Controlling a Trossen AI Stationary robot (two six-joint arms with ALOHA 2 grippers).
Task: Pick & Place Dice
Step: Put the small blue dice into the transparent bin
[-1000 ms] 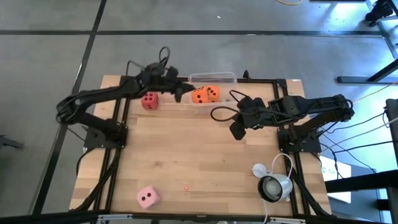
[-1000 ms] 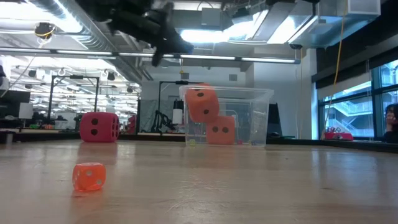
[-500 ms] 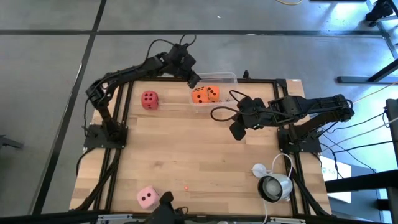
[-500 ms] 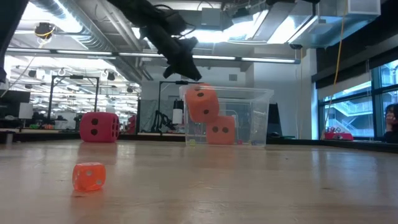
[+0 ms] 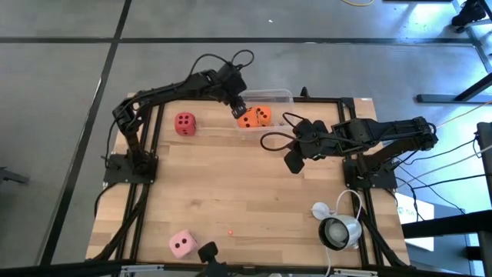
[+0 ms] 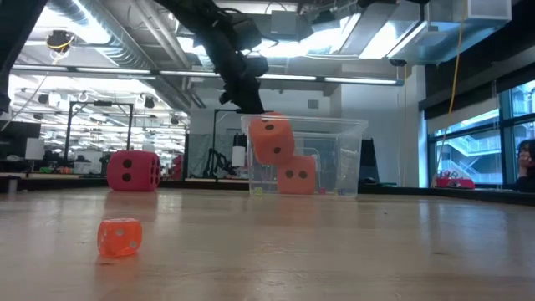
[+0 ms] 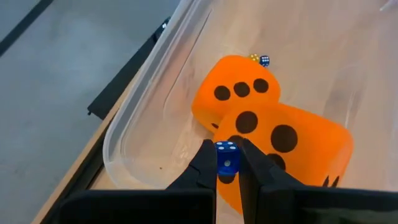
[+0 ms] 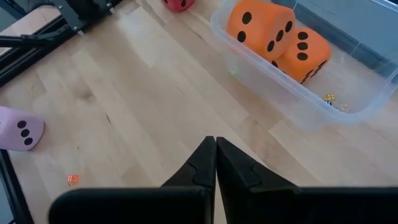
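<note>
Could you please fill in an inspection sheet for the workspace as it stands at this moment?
Surface: wooden table, bare in the middle.
Job's things: two orange dice stacked in the clear bin; red die and pink die on the table.
Clutter: tiny orange die on the table; tiny dice in the bin; white device at the table's corner.
Grippers: left claw shut on a small blue die above the bin; right claw shut, empty, over the table.
Cables: loops on both arms, more beside the table.
Surroundings: grey floor; lit hall behind.
</note>
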